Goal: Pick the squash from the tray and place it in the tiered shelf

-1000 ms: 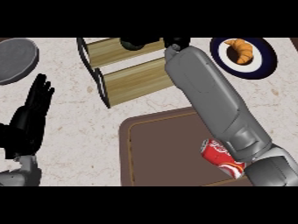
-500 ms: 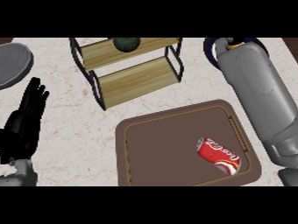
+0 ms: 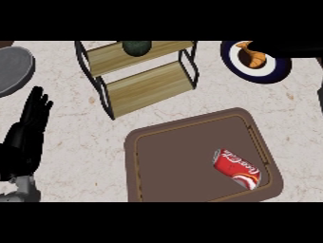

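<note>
Bright even light, v. soft shadows

I see the squash (image 3: 136,47) on the tiered shelf's (image 3: 150,88) upper level, a red can (image 3: 237,168) lying in the tray (image 3: 171,161), my left hand (image 3: 27,135) resting open at the left, my right hand (image 3: 290,46) dark over the plate (image 3: 279,71)

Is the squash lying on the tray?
No, the squash sits on the top tier of the shelf, and the tray holds only a can.
</note>
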